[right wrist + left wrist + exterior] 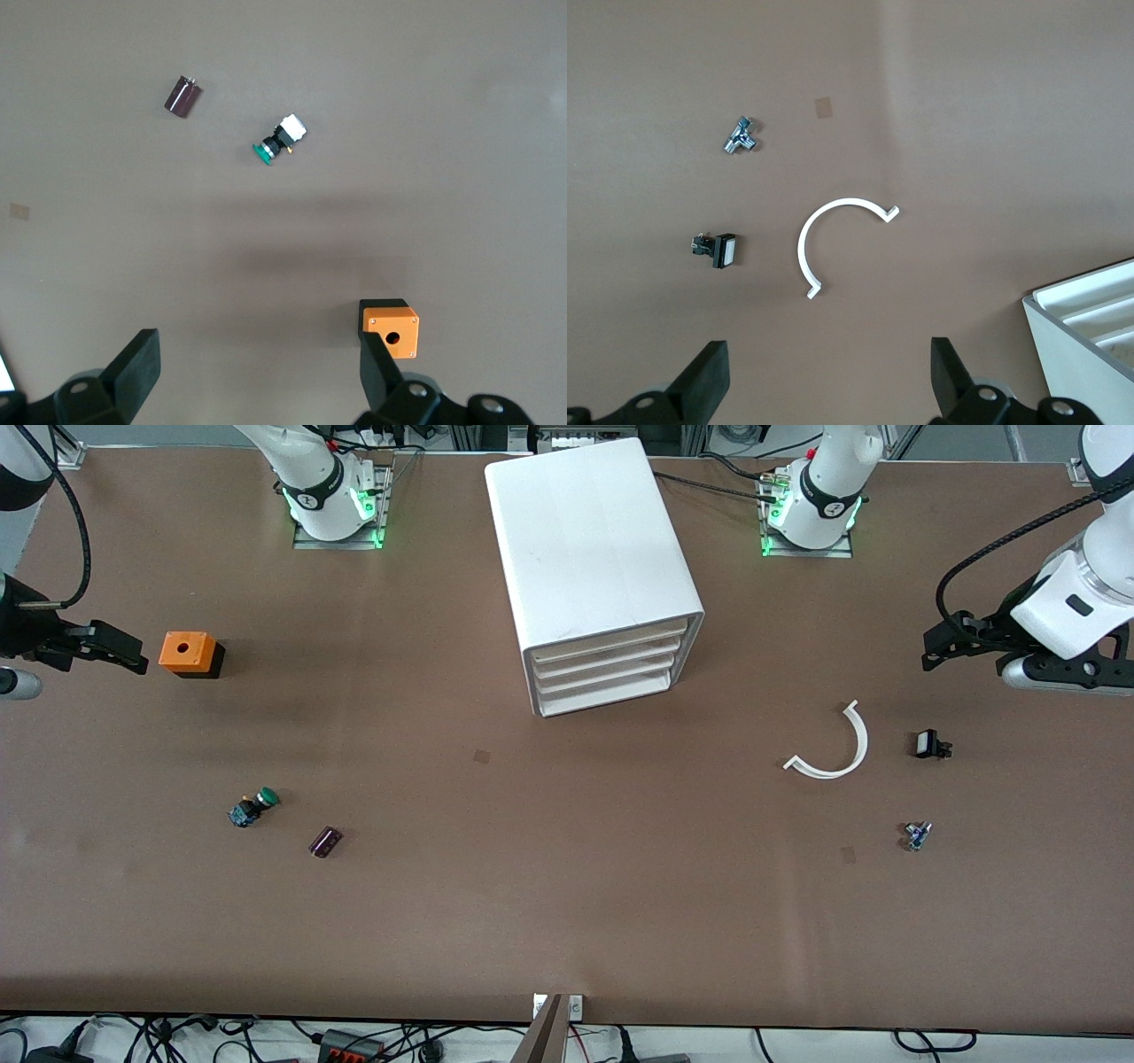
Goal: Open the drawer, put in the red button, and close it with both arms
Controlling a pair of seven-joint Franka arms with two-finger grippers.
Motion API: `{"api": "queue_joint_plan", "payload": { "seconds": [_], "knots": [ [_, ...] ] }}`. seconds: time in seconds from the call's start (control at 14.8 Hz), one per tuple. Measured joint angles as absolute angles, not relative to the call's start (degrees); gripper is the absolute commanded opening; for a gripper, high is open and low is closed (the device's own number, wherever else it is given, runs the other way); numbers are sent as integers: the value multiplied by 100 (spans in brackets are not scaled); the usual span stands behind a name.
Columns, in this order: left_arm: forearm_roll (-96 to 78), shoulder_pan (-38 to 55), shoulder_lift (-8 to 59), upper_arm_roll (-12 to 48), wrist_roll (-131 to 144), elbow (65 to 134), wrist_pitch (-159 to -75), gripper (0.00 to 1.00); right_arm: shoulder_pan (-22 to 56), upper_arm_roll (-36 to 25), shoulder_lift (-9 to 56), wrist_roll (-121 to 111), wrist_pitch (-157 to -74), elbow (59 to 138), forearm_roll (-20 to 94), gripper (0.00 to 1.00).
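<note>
While no red button is showing anywhere in these views, the drawer unit (602, 576) is standing with all its drawers pushed flush. That fits either a button already shut inside or one not yet brought into sight, and the pictures are not settling which. Nearest the front camera, a small metal fitting (917, 835) and a dark purple cylinder (325, 841) are lying on the table (567, 921), well apart at opposite ends. A green-capped button (254, 807) is resting just beside the cylinder. Farther back, a white curved strip (833, 751) and a black switch (930, 744) are sitting toward the left arm's end, with an orange box (189, 654) toward the right arm's end. Nothing is blocking the drawer fronts. The left end effector (828, 359) is hovering with fingers spread and holding nothing over bare table near the strip. The right end effector (257, 345) is hanging likewise spread beside the orange box.
</note>
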State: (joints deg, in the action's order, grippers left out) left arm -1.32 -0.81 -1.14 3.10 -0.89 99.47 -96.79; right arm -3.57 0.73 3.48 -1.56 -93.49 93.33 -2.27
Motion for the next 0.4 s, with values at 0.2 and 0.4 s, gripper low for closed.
{"api": "queue_joint_plan", "payload": {
  "seconds": [0.2, 0.4],
  "knots": [
    [-124, -76, -146, 302, -88, 10012, -9679, 100, -357, 73, 113, -156, -9604, 9698, -227, 100],
    [-124, -76, -162, 301, -88, 10023, -9680, 100, -356, 73, -144, -174, -9692, 9978, -227, 100]
  ]
}}
